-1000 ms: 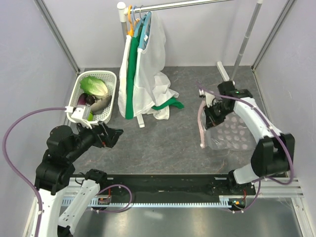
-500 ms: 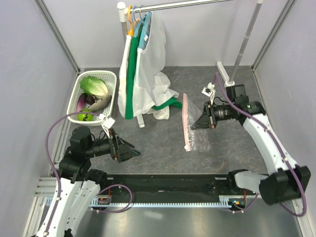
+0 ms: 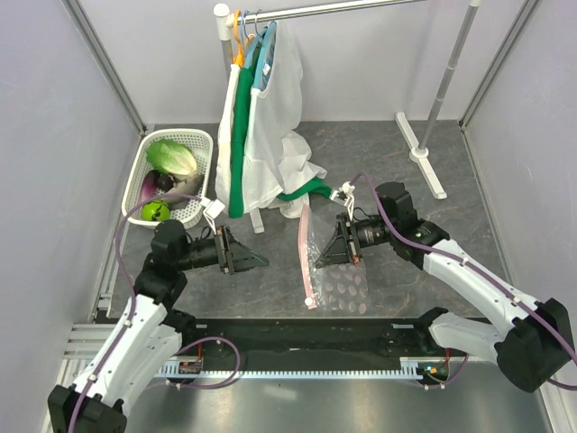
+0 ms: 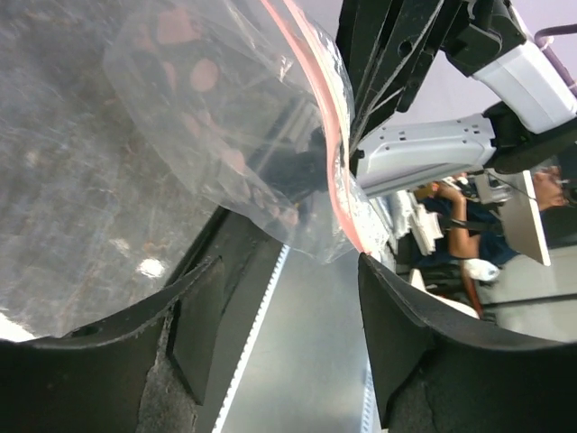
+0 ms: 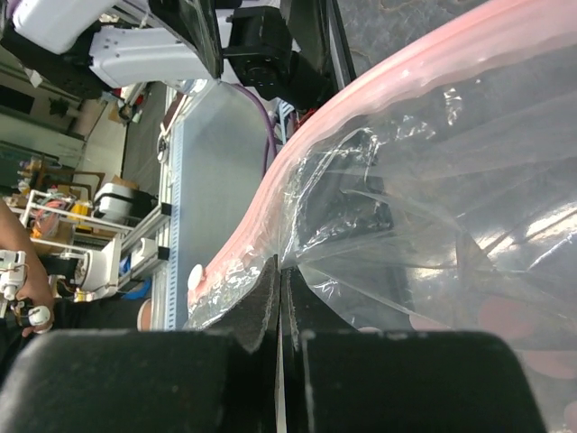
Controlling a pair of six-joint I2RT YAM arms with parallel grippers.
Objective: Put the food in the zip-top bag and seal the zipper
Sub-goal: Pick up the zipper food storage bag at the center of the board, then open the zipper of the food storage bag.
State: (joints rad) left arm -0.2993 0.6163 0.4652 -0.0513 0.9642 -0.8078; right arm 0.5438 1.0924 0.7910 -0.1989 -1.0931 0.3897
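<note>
At the far left corner of the worktop (image 3: 361, 153) we see a white basket (image 3: 180, 133) that holds all the food. The lettuce head (image 3: 171, 158) lies at its far end. The purple eggplant (image 3: 149, 187) and the pale oblong vegetable (image 3: 185, 188) lie side by side in the middle, and the small green fruit (image 3: 155, 212) sits at the near end.

Just right of the basket, toward the near edge, the left pincer (image 3: 260, 261) points rightward at the bag. It is released. Our left wrist view shows its two fingers (image 4: 388, 307) spread wide with nothing between them, and the bag lies ahead of them, apart from both.

At the middle of the far edge, a green garment (image 3: 236, 153) and a white mesh garment (image 3: 275, 135) hang from a rack.

The zip-top bag (image 3: 343, 284) is near the middle of the worktop, closer to the near edge. Its pink zipper (image 3: 306, 262) runs from far to near along the bag's left side, facing the left pincer, and the dotted film spreads to the right of it. We cannot tell whether the mouth is open or pressed closed, nor whether the bag's near end touches the worktop.

The right pincer (image 3: 323, 258) reaches in from the right and is clenched on the bag. In our right wrist view the fingertips (image 5: 266, 289) are pressed together, pinching clear film just beside the pink strip.
</note>
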